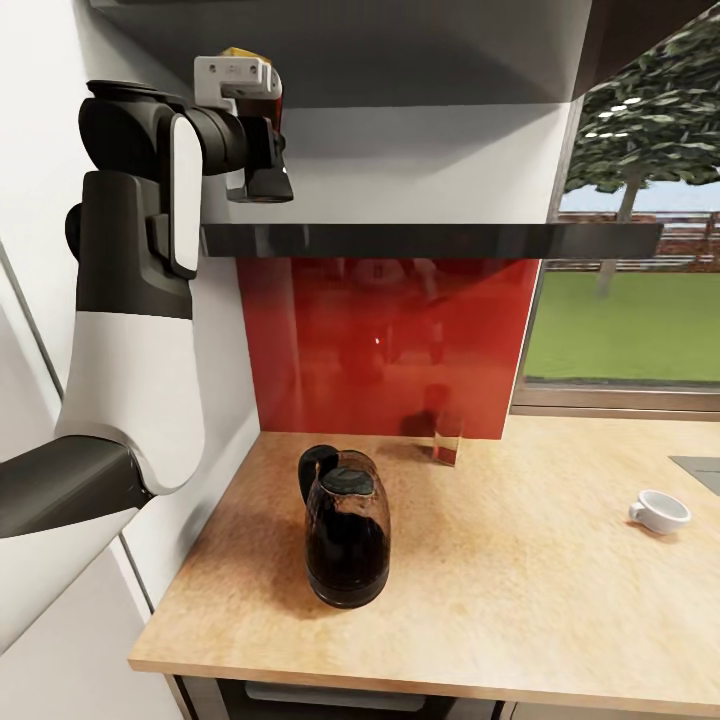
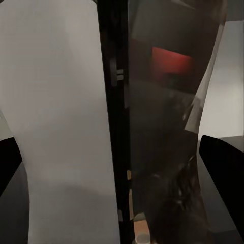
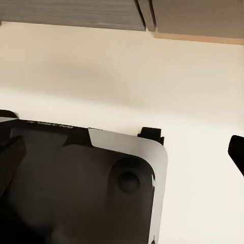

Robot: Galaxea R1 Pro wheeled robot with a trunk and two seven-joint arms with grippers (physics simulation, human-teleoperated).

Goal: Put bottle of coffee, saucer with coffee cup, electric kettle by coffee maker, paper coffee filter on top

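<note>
Moving the bottle of coffee [image 1: 262, 95]

Hovering above the kitchen shelf [image 1: 430, 240], far left: left gripper [image 1: 262, 150] closed around the bottle. Right gripper's fingers apart. Standing below on the kitchen countertop [image 1: 540, 600]: electric kettle [image 1: 346, 540]; coffee cup [image 1: 660, 511] far right.

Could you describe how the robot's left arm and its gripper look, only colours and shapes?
The left arm has rounded white shells between glossy black joint housings, with a long white oval panel on the black upper segment. A small white boxy module sits on the wrist. The left gripper is black, with flat, wedge-shaped jaws. No cables are visible.
</note>
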